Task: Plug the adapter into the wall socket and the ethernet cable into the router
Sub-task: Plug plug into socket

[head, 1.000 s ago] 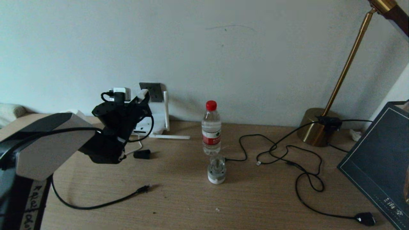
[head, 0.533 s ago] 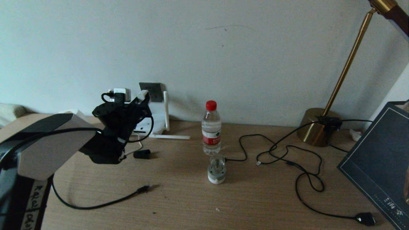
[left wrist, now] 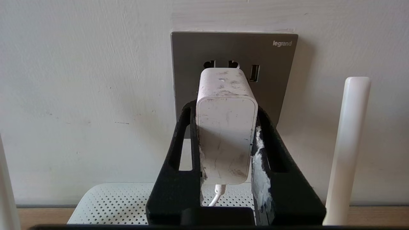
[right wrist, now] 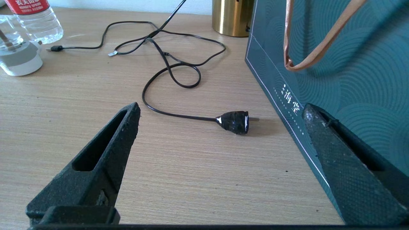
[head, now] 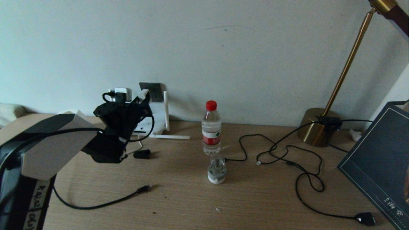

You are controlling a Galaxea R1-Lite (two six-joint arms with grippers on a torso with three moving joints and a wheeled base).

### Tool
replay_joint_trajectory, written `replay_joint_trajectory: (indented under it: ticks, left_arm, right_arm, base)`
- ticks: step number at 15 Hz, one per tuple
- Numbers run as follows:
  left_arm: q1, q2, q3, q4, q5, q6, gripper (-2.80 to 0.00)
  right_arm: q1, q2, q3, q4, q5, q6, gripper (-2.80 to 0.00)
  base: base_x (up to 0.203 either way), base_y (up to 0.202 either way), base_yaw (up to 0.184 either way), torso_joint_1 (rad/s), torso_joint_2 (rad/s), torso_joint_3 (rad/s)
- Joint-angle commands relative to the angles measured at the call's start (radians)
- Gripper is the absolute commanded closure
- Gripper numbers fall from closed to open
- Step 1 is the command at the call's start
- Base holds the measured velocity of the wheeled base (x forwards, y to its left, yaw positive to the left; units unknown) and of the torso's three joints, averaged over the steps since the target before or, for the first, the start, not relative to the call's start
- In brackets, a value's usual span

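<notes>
— Looking over the worktop (head: pixel 191 198) first: which arm is placed for the plug-in?

— The left one. The left hand (left wrist: pixel 227 150) is clenched on the adapter (left wrist: pixel 226 127), raised off the worktop and close up to the wall. The right hand (right wrist: pixel 220 166) hangs released, fingers spread wide, low over the far side near a dark bag (right wrist: pixel 351 64) and a black plug (right wrist: pixel 235 122), well apart from any of this.

— And the relation that decides the push?

— The wall socket (left wrist: pixel 191 64) lies straight ahead of the left hand, just beyond the adapter's front face. The adapter's long axis runs from the hand toward the plate, roughly square to it. Its front end sits over the middle of the plate, below the upper pin holes; whether the pins are already touching I cannot tell.

— The router?

— The router (left wrist: pixel 115 201) sits below the left hand, against the wall, with one antenna (left wrist: pixel 348 147) upright beside the socket.

— The ethernet cable?

— The ethernet cable (head: pixel 105 201) lies on the worktop, below and behind the left hand, unplugged. That step is not yet done.
</notes>
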Motion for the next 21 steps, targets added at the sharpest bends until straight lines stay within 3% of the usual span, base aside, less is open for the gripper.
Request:
replay_joint_trajectory:
  ticks: [1,21]
  left_arm:
    - [0.0,0.005,-0.004,-0.007,0.0,0.001,0.0]
    - [-0.002,0.017,-0.066,0.04,0.0,0.004,0.0]
  right_arm:
    - [-0.001,0.0,0.0,0.0,0.0,0.0,-2.8]
    - [0.0,0.0,0.0,0.0,0.0,0.0,-2.8]
  base:
    - [0.0,0.0,0.0,0.0,0.0,0.0]
    - [0.0,0.0,0.0,0.0,0.0,0.0]
